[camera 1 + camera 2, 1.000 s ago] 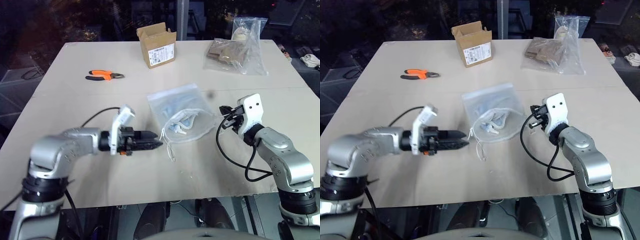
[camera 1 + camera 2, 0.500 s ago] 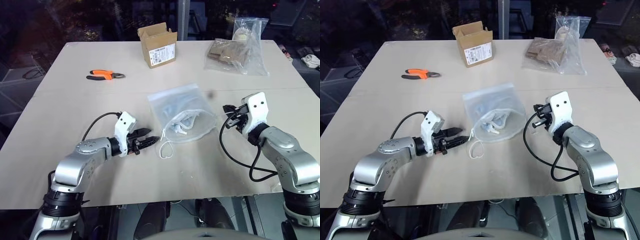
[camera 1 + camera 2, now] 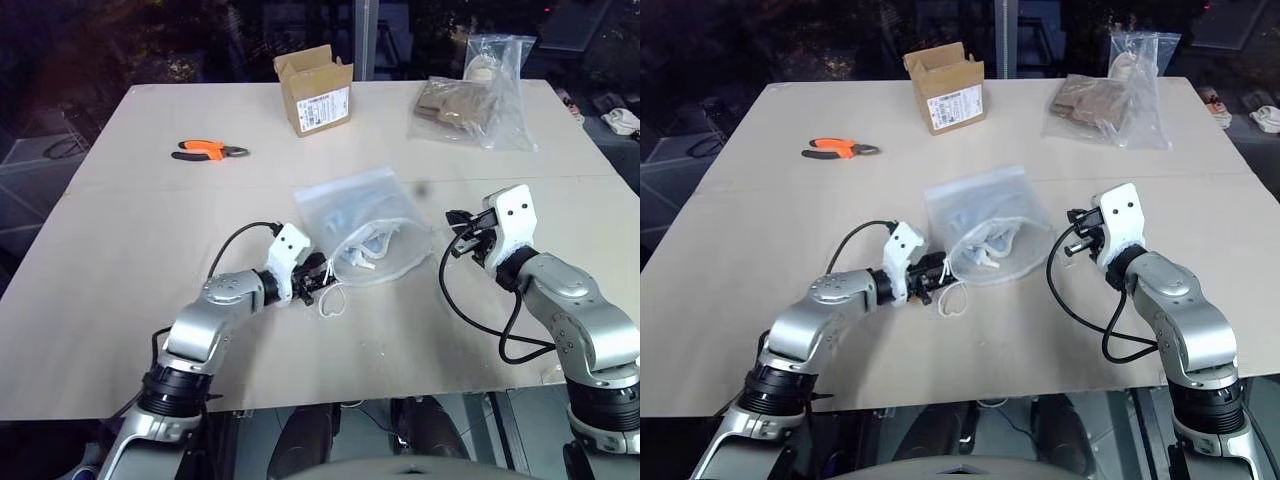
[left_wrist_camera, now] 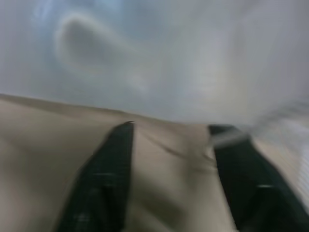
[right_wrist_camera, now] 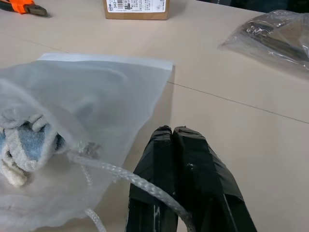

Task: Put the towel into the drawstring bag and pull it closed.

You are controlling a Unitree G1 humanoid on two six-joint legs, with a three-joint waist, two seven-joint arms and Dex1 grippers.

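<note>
- The white semi-translucent fabric drawstring bag (image 3: pixel 365 232) lies in the middle of the pale wooden table (image 3: pixel 150 220), its wide-open mouth toward the near edge and its closed end toward the far side — long axis running roughly near to far, slightly slanted.
- The small light blue fluffy towel (image 5: pixel 30 142) sits inside the bag at the mouth; the right wrist view shows its blue pile and frayed pale edge plainly, while from the head views it is a blue and white patch in the open mouth.
- That wrist view also shows a thin white cord (image 5: pixel 130 181) running from the mouth across the right gripper (image 5: pixel 175 137), whose black fingers are pressed together; whether the cord is pinched is unclear.
- The left gripper (image 3: pixel 318 278) sits at the bag's mouth beside a loose cord loop; its wrist view, blurred, shows the two fingers apart with bag fabric just ahead — nothing seemingly held.
- Beyond, well apart: a small open brown cardboard box (image 3: pixel 315 90) with a white printed label, unreadable; orange-handled pliers (image 3: pixel 208 151); a crinkly clear plastic bag of brown contents (image 3: pixel 472 95).
</note>
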